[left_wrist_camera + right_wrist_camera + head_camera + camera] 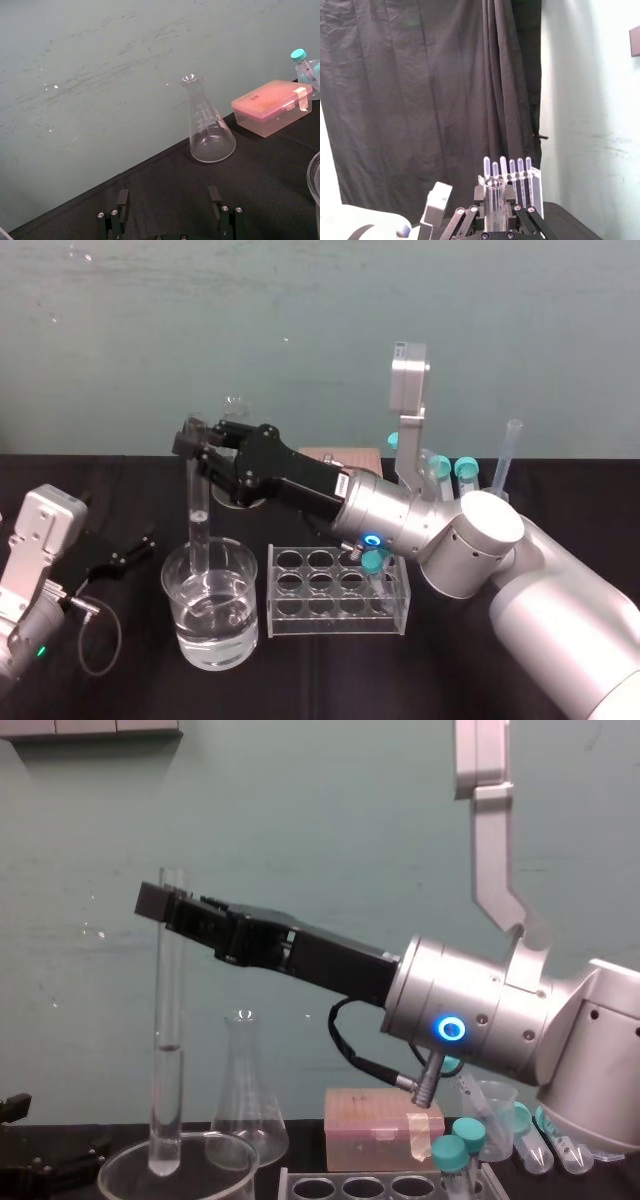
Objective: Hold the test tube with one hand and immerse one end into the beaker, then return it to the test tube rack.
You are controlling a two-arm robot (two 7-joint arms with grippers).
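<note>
Right hand (195,440) pinches the test tube (199,510) upright; chest view shows its bottom inside the beaker (240,635).

Right pincer (194,440) clamped, reaching leftward; left pincer (140,548) parted, parked low

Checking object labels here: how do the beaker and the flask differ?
The beaker is wide and straight-walled; the flask is conical, narrow-necked. The beaker holds water and the lower end of the test tube held by the right hand; the flask looks empty. The beaker stands nearer the robot than the flask. Both are upright clear glass.
</note>
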